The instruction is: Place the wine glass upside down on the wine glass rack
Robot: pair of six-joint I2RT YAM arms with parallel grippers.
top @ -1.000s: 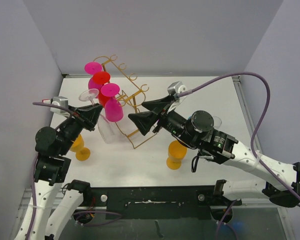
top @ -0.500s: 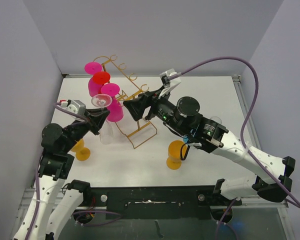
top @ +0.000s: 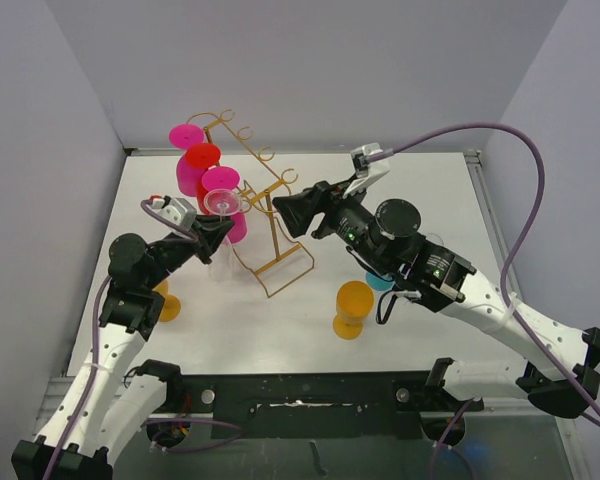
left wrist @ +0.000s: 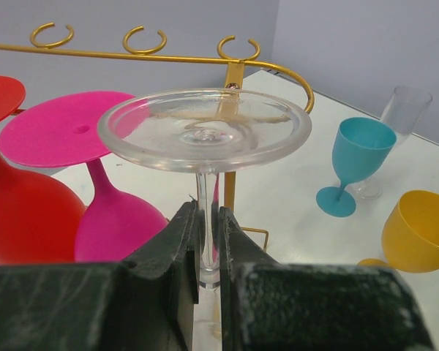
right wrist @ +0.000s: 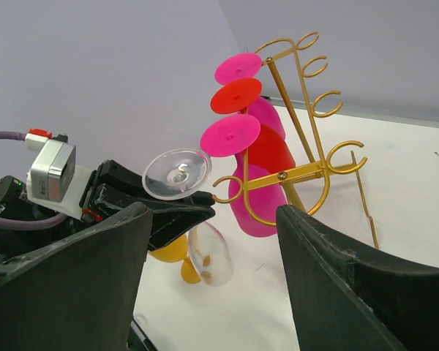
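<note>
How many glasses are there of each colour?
Pink glasses: 2
Red glass: 1
Clear glasses: 2
Teal glass: 1
Yellow glasses: 2
Total: 8

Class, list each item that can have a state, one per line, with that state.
Clear plastic wine glass: upside down, gripped by its stem.
Left pincer: shut on the stem.
Right pincer: open, empty.
Gold wire wine glass rack: upright, three pink and red glasses hanging inverted on it.
Teal plastic goblet: upright.
</note>
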